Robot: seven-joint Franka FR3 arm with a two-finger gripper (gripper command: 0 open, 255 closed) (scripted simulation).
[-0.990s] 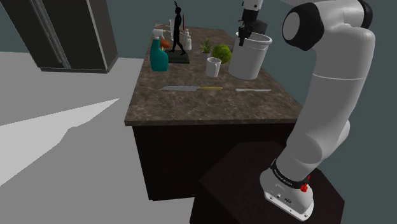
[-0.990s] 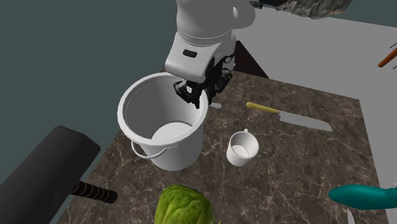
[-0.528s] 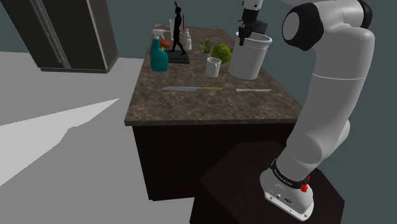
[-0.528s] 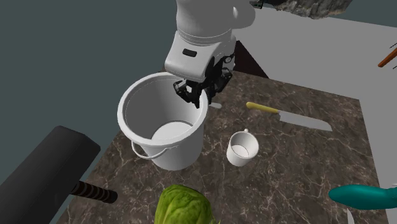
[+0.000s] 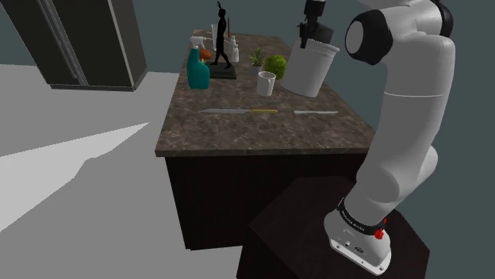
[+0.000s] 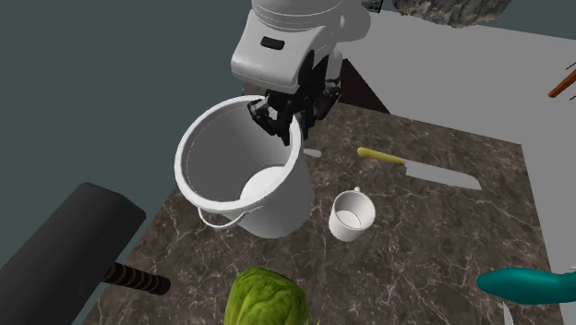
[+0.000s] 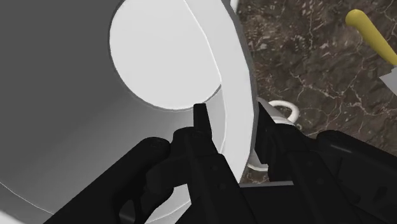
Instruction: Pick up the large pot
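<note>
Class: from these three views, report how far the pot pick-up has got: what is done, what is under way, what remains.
Done: the gripper is shut on the rim of the white pot, one finger inside, one outside. In hand: the pot hangs tilted, seemingly just off the countertop. Left: raise it clear.

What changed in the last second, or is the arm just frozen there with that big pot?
The gripper, shut on the large white pot by its rim throughout, has risen, lifting the pot up from the countertop and tilting it. The mug, knife and green cabbage stayed where they were.
</note>
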